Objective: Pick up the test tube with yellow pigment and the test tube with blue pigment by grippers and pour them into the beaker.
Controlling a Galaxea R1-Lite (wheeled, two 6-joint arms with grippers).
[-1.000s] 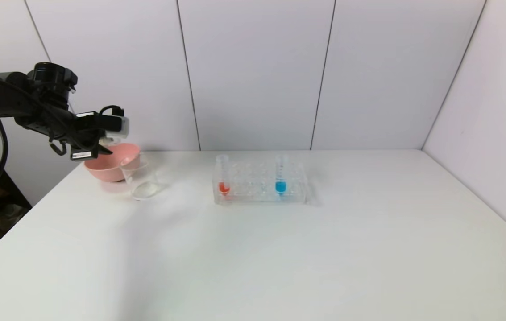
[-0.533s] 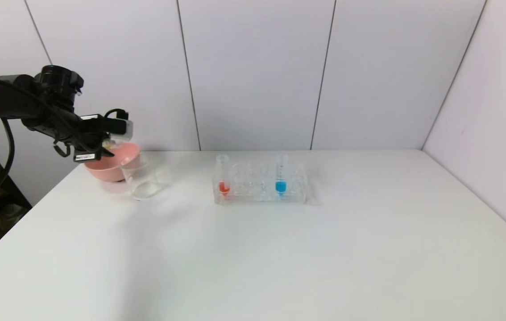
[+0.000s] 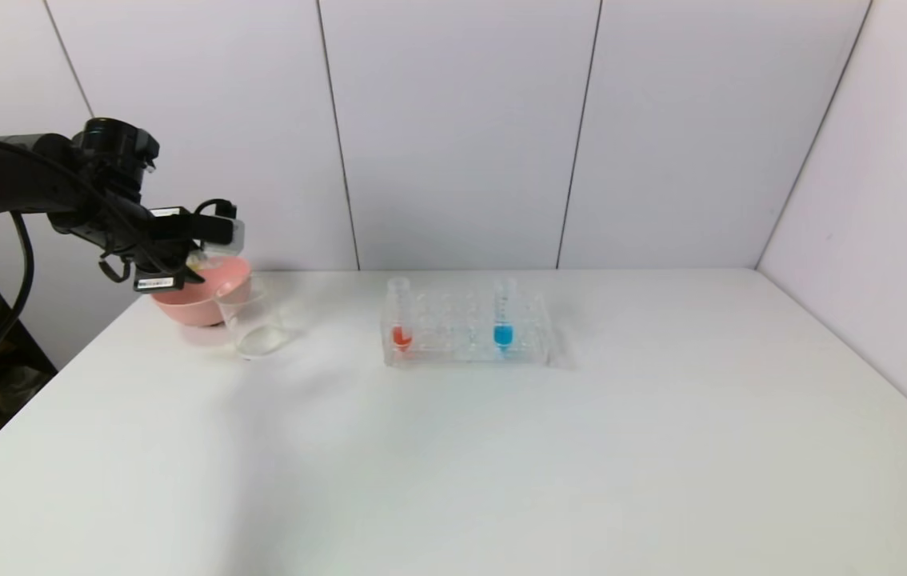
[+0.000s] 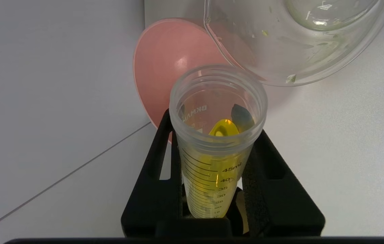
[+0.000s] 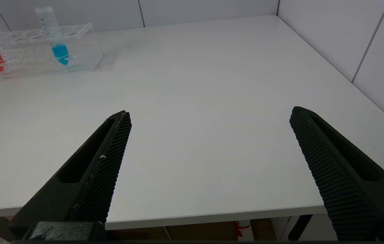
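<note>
Left gripper (image 4: 217,189) fingers clamped on yellow test tube (image 4: 215,142), upper left, above pink bowl (image 3: 201,292) beside beaker (image 3: 249,320). Right gripper (image 5: 209,118) fingers apart.

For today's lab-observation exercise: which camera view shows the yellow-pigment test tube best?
The left wrist view: the test tube with yellow pigment is near the middle of the frame, clamped in the left gripper, its liquid and markings plain. The head view hides it behind that gripper; the right wrist view misses it.
</note>
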